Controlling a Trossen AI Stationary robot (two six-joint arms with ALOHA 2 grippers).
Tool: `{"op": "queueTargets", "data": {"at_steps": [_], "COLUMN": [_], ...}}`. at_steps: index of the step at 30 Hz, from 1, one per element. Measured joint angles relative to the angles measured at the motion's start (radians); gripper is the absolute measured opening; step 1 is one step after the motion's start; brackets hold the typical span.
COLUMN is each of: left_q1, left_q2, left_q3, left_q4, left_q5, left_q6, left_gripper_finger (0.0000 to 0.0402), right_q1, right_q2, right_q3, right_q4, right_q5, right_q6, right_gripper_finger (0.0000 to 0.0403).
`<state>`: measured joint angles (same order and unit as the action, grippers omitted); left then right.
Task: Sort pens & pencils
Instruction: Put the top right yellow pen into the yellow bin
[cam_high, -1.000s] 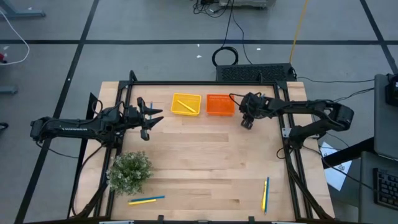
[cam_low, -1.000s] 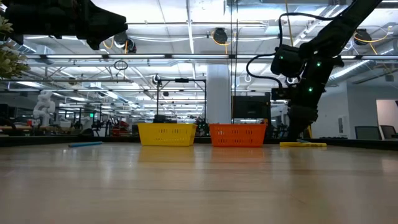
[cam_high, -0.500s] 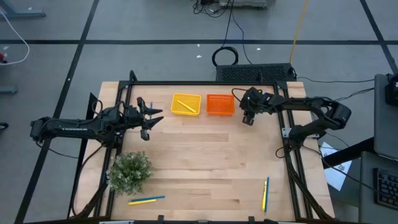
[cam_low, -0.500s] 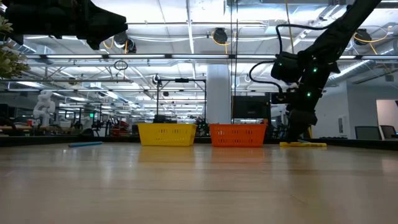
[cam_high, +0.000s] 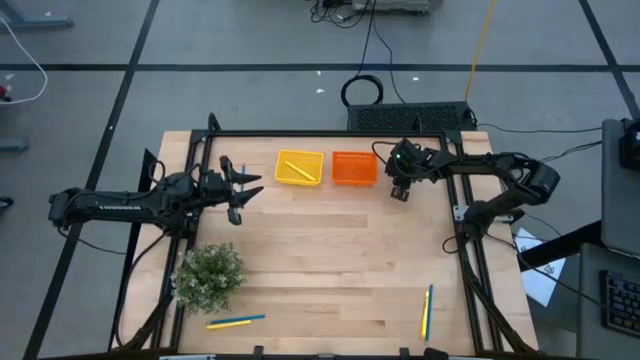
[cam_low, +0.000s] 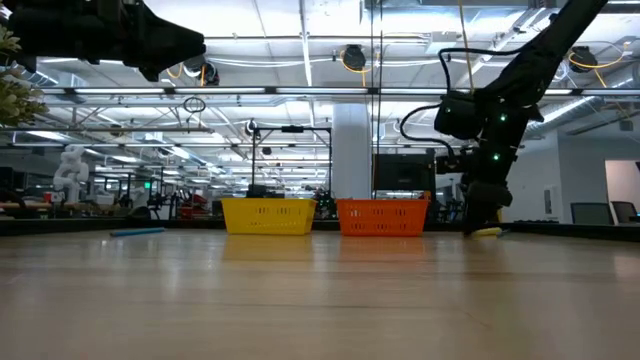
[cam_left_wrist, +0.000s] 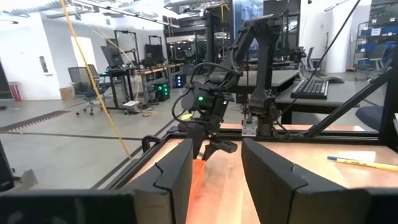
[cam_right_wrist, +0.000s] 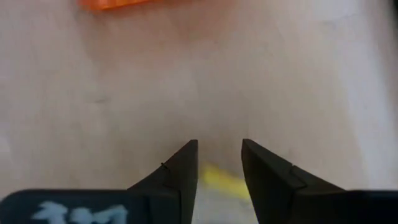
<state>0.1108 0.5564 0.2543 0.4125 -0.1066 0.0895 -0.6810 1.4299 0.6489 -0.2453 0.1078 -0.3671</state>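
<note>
My right gripper (cam_high: 399, 192) (cam_low: 485, 222) points steeply down at the table just right of the orange tray (cam_high: 353, 168). It is open, and its fingers (cam_right_wrist: 186, 165) stand on either side of a yellow pencil (cam_right_wrist: 221, 179) (cam_low: 488, 232) that lies on the wood. I cannot tell whether they touch it. My left gripper (cam_high: 243, 190) (cam_left_wrist: 214, 155) waits open above the table's left side, near level. A yellow tray (cam_high: 299, 167) stands left of the orange one. One yellow-and-blue pair (cam_high: 235, 322) lies at the near left, another (cam_high: 427, 312) at the near right. A blue pen (cam_low: 137, 232) lies far left.
A bushy green plant (cam_high: 210, 275) stands at the near left, in front of my left arm. Both trays sit side by side at the far edge. A black frame (cam_high: 465, 260) borders the table. Bare wood (cam_high: 330, 260) spans the middle.
My right gripper has gone a little toward the table's far edge and sunk slightly, beside the orange tray. In the low view the yellow pencil under it now shows shorter than before.
</note>
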Motion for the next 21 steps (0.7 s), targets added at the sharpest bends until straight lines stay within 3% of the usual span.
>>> {"op": "queueTargets", "data": {"at_steps": [5, 9, 12, 16, 21], "left_q1": [0.000, 0.000, 0.000, 0.000, 0.000], "left_q2": [0.000, 0.000, 0.000, 0.000, 0.000], "left_q3": [0.000, 0.000, 0.000, 0.000, 0.000], "left_q4": [-0.005, -0.006, -0.006, -0.005, -0.002], "left_q5": [0.000, -0.001, -0.001, -0.001, -0.003], "left_q6": [0.020, 0.034, 0.037, 0.036, 0.037], "left_gripper_finger": [0.0143, 0.0143, 0.0143, 0.0143, 0.0143], "right_q1": [0.000, -0.003, -0.013, -0.055, -0.135], "right_q2": [-0.130, -0.223, -0.260, -0.248, -0.171], "right_q3": [0.004, 0.003, 0.003, 0.003, 0.003], "right_q4": [0.064, 0.002, -0.086, -0.182, -0.175], "right_q5": [0.002, 0.008, 0.089, 0.179, 0.284], "right_q6": [0.155, 0.238, 0.239, 0.225, 0.224], "right_gripper_finger": [0.0091, 0.0090, 0.0098, 0.0116, 0.0132]}}
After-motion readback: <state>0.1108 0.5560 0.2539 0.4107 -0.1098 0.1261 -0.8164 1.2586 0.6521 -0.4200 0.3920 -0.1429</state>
